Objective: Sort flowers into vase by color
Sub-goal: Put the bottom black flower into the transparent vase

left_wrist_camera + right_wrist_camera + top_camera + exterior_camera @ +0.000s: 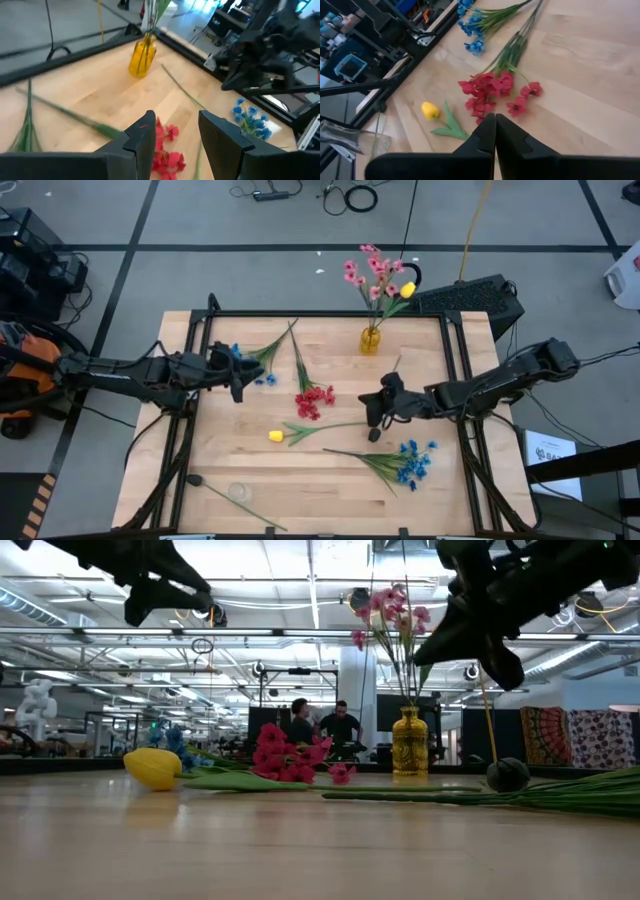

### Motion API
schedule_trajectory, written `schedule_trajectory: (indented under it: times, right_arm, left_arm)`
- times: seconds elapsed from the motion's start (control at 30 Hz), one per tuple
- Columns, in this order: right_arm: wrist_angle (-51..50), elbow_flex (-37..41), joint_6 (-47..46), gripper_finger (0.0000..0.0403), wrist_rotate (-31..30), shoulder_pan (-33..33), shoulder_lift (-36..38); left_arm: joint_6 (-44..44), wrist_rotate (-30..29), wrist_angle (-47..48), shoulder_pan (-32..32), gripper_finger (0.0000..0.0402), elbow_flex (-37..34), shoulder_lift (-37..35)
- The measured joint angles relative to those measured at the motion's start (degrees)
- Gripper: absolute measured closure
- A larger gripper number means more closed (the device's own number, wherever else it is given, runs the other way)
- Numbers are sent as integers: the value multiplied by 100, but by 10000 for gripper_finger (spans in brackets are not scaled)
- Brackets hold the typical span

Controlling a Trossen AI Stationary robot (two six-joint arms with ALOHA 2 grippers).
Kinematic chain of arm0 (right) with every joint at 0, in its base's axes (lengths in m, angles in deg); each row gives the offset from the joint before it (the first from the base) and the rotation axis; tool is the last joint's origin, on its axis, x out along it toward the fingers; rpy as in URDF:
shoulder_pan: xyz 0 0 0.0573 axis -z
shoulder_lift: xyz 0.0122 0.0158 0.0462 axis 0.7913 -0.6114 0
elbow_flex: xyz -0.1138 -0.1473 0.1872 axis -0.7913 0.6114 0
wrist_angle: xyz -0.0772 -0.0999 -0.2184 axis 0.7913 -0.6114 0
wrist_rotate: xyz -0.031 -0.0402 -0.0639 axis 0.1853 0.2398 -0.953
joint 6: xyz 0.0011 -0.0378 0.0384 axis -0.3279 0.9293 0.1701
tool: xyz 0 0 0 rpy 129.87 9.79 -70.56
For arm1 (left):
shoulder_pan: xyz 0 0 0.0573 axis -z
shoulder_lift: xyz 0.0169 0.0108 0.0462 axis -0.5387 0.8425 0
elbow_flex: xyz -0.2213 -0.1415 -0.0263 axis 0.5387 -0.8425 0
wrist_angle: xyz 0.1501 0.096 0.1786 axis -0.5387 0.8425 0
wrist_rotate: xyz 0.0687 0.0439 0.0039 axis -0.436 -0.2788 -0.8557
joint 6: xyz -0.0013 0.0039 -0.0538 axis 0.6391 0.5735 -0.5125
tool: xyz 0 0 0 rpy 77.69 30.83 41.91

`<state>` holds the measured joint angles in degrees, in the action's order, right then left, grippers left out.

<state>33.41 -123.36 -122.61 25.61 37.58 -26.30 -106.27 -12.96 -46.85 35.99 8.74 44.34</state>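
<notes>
A yellow vase (370, 339) with pink flowers (372, 272) and a yellow bud stands at the table's far edge. On the table lie a red sprig (313, 398), a yellow tulip (277, 436), two blue sprigs (262, 358) (408, 463) and a dark-headed stem (507, 774). A second dark-headed stem (194, 478) lies near left. My right gripper (373, 420) hovers shut above the dark head near the table's middle, with nothing between its fingers (495, 122). My left gripper (175, 122) hangs open above the left blue sprig, pointing toward the red sprig.
A clear glass (238, 492) lies near the front left. Black rails (320, 315) frame the tabletop. Bare wood lies between the vase and the red sprig. People stand in the room far behind the table (320, 725).
</notes>
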Motion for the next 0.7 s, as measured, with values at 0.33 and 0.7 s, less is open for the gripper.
schedule_trajectory:
  times: [0.33,0.7]
  right_arm:
    - [-529,-860,162,403,46,-40,-647]
    - [-1650,-1025,162,403,619,-38,-688]
  left_arm:
    - [-218,605,-51,225,246,0,380]
    - [-918,-12,574,1080,246,916,1695]
